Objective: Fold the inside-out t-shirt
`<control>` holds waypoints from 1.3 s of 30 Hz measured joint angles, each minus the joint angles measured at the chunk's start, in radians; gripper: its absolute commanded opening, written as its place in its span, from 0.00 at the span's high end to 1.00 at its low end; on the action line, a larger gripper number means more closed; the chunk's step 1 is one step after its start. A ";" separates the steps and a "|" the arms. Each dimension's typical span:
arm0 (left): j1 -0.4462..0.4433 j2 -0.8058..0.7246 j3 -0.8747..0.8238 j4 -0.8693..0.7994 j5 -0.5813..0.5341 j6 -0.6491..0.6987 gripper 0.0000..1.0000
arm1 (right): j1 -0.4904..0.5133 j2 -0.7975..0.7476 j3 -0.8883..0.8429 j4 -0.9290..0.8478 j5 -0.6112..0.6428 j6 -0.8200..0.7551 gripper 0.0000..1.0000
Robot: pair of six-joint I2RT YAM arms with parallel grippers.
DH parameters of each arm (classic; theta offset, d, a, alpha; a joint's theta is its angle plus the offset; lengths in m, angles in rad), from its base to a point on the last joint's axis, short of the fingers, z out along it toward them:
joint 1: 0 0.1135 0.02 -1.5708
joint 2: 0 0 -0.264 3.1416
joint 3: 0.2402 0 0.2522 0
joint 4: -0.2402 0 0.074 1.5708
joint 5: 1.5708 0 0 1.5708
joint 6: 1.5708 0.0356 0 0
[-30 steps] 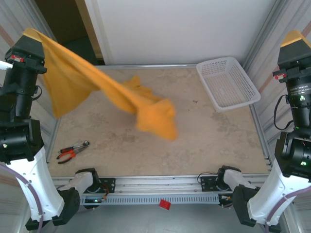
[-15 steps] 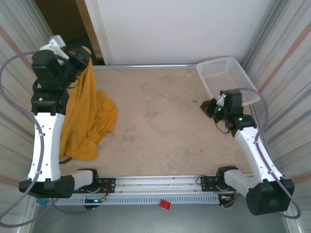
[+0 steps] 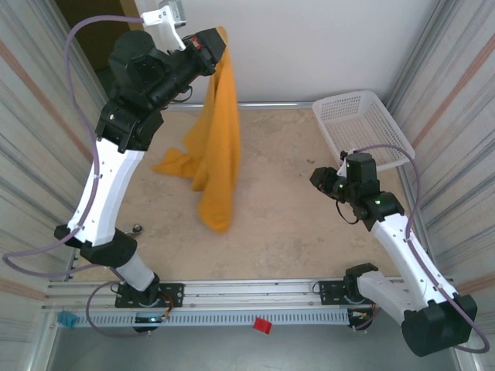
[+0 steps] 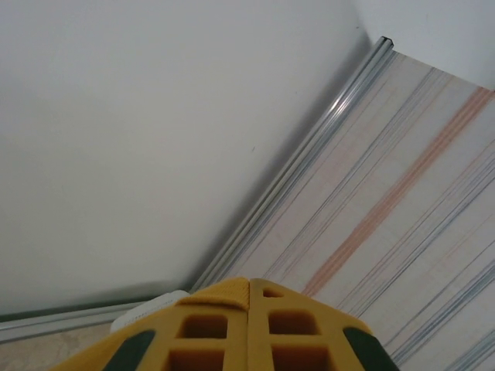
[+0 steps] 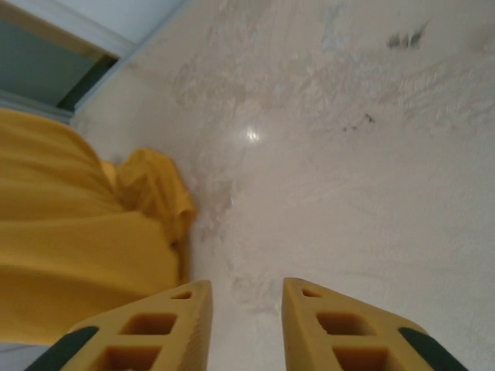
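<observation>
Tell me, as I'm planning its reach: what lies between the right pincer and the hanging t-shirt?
Bare tabletop, from right pincer to t-shirt, per the top and right wrist views.

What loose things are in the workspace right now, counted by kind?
Cloth: 1, the orange-yellow t-shirt
Basket: 1, the white basket
Small metal item, mostly hidden beside the left arm, too little showing to name: 1
Total: 3
</observation>
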 measured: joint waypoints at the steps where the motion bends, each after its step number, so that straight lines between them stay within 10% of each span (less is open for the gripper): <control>1: -0.003 -0.001 0.000 -0.012 -0.029 0.012 1.00 | -0.005 0.000 0.003 0.001 0.003 -0.005 0.62; 9: 0.082 -0.171 -0.472 -0.014 -0.249 0.076 1.00 | 0.030 0.024 -0.030 0.009 -0.001 -0.002 0.37; 18: 0.206 -0.220 -0.960 -0.064 -0.340 0.080 1.00 | 0.176 0.094 -0.190 0.018 0.041 0.056 0.31; 39: 0.323 -0.320 -1.048 -0.023 -0.292 0.083 1.00 | 0.324 0.571 -0.103 0.107 0.152 0.041 0.58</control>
